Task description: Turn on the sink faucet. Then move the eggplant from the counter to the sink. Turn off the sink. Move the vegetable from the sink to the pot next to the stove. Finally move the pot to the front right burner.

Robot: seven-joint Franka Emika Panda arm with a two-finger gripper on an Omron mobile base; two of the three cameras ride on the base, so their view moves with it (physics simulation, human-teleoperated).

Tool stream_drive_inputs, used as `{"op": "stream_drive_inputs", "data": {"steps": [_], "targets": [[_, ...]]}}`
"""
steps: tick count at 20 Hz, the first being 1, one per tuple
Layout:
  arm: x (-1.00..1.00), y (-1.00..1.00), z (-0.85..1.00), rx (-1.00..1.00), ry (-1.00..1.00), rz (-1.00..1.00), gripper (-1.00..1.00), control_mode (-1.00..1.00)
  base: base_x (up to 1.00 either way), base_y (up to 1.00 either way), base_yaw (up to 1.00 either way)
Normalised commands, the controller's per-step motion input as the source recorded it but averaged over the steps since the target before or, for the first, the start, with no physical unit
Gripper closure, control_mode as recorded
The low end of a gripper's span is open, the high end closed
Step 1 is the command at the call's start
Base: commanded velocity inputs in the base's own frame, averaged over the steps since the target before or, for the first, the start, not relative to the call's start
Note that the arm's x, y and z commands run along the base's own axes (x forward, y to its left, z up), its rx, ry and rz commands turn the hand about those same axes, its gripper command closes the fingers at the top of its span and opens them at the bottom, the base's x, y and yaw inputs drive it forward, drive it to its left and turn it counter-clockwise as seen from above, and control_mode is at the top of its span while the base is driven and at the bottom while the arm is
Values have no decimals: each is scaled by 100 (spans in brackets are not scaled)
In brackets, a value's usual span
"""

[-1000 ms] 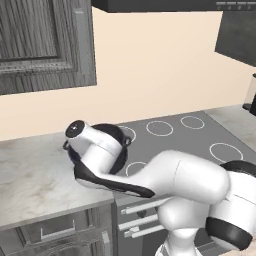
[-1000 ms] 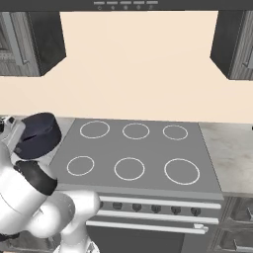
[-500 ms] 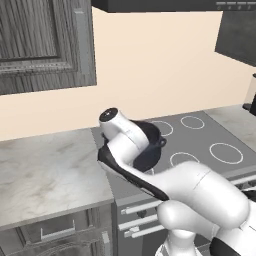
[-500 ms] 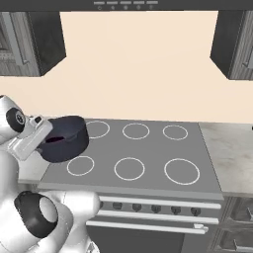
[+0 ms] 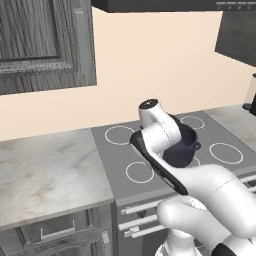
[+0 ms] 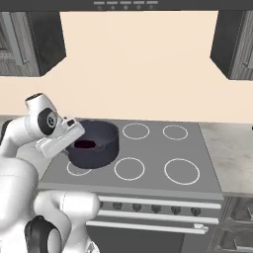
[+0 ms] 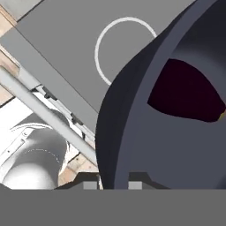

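Observation:
My gripper (image 7: 113, 185) is shut on the rim of a dark grey pot (image 6: 96, 146), one finger inside the wall and one outside. The pot (image 5: 183, 148) hangs over the left part of the stove (image 6: 148, 150), above its back-left and front-left rings. Inside it lies the eggplant (image 7: 185, 91), a dark purple oval, also seen as a dark patch (image 6: 85, 144) at the pot's bottom. The front right burner (image 6: 182, 171) is a bare white ring well to the right of the pot. The marbled counter (image 5: 45, 175) lies left of the stove.
The stove top carries several white burner rings, such as the front middle one (image 6: 129, 168). A second stretch of counter (image 6: 232, 153) lies to its right. Dark wall cabinets (image 5: 45, 45) and a hood (image 6: 138, 5) hang above. The oven handle (image 6: 148, 226) runs below.
The arm has swung right, carrying the pot with the eggplant from the counter's edge to over the stove's left rings. The gripper has stayed shut on the rim.

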Motion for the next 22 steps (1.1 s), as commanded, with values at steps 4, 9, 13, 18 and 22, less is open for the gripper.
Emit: {"op": "stream_drive_inputs", "data": {"steps": [4,9,13,18,22], "targets": [[40,-95,20,6,0,-24,100,-100,0,0,0],[49,-89,25,7,1,-19,100,-100,0,0,0],[44,-91,15,8,0,-17,100,-100,0,0,0],[39,-87,3,5,0,-16,100,-100,0,0,0],[29,-81,-4,1,0,-13,100,-100,0,0,0]]}}
